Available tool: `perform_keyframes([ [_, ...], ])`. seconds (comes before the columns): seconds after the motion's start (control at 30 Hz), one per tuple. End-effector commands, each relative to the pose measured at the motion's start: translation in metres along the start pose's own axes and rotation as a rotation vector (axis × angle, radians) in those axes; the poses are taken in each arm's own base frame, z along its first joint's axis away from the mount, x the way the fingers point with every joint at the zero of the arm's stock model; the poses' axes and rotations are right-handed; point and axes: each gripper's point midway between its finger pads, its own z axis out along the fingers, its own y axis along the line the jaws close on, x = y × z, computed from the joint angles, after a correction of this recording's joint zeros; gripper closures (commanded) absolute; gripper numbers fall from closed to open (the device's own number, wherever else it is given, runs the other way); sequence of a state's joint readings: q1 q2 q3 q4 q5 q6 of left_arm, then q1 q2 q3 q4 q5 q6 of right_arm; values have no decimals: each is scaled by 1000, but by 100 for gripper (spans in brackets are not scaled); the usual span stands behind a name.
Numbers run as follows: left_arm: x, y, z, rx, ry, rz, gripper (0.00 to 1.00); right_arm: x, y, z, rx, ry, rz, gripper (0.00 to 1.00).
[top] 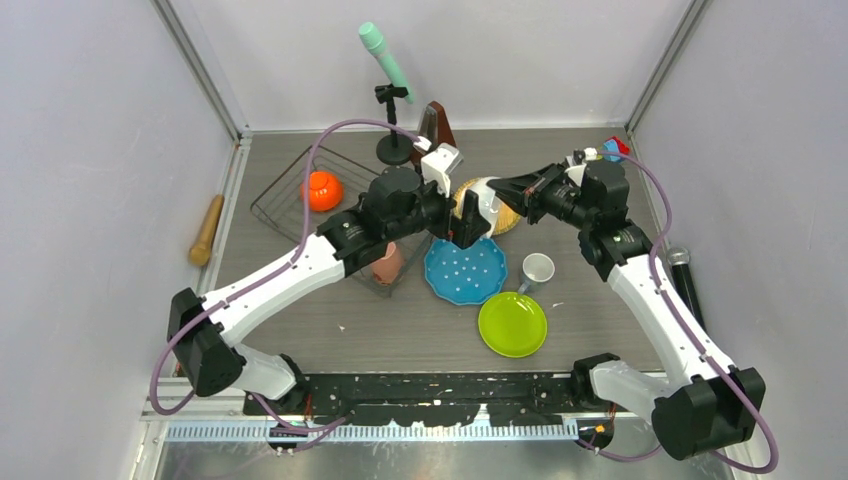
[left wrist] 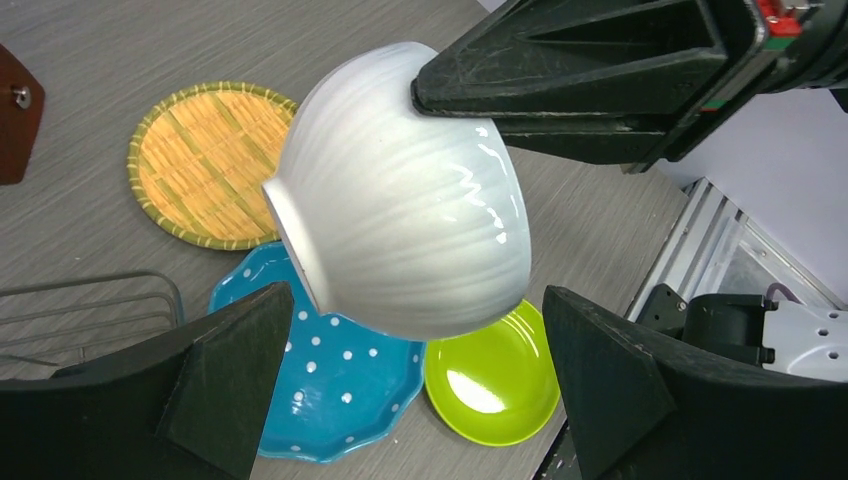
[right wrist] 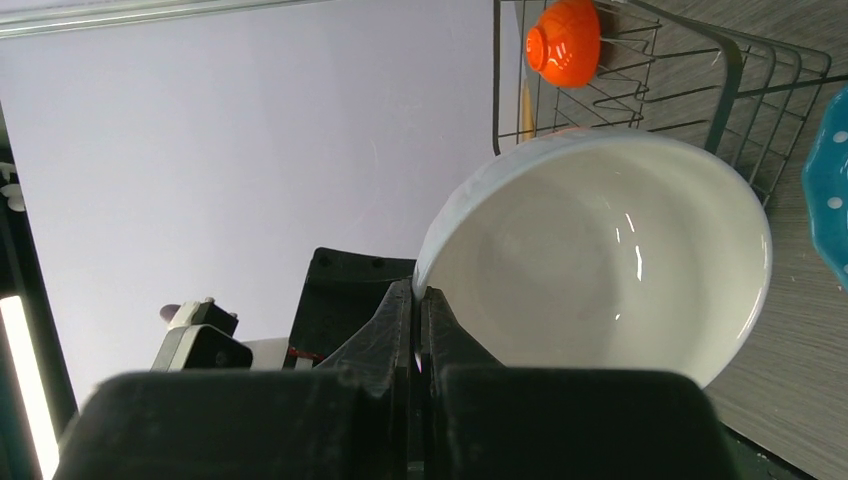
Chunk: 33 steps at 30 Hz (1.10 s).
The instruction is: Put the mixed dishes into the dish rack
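On your L, the dish rack (top: 285, 195) holds the orange bowl (top: 322, 190), and the pinkish-tan mug (top: 388, 265) looks to sit in its near corner, so approx. 2 of 7 are loaded. Mid-frame, your left pincer (left wrist: 417, 300) is spread wide either side of the white bowl (left wrist: 400, 200) w/o touching it, while your right pincer (right wrist: 420, 300) is clamped on its rim, holding it in the air above the plates. Left to do: that bowl, plus the blue dotted plate (top: 465, 272), yellow woven plate (left wrist: 205, 160), lime-green plate (top: 512, 323) & small grey mug (top: 537, 270), all on the table (top: 400, 340).
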<state>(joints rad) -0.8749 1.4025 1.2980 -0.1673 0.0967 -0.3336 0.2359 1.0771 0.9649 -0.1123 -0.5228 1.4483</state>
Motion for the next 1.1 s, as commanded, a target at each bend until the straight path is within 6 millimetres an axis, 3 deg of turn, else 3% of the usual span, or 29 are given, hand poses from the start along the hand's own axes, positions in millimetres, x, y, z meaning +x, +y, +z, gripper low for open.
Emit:
perform_keyframes([
  [0.0, -23, 0, 2, -11, -53, 27, 0, 14, 39, -14, -138, 31, -52, 100],
  [0.13, -21, 3, 5, -28, -32, 37, 2, 15, 38, -14, -136, 34, -48, 100],
  [0.33, -22, -7, 5, 30, -39, 38, 17, 15, 36, -14, -132, 31, -46, 100],
  [0.47, -19, -13, 6, 59, -10, 40, 20, 14, 34, -14, -124, 24, -55, 100],
  [0.77, -16, -19, 2, 94, 11, 50, 18, 13, 31, -9, -114, 29, -58, 100],
  [1.07, -13, -21, 0, 107, 31, 55, 8, 13, 31, -7, -112, 34, -62, 100],
])
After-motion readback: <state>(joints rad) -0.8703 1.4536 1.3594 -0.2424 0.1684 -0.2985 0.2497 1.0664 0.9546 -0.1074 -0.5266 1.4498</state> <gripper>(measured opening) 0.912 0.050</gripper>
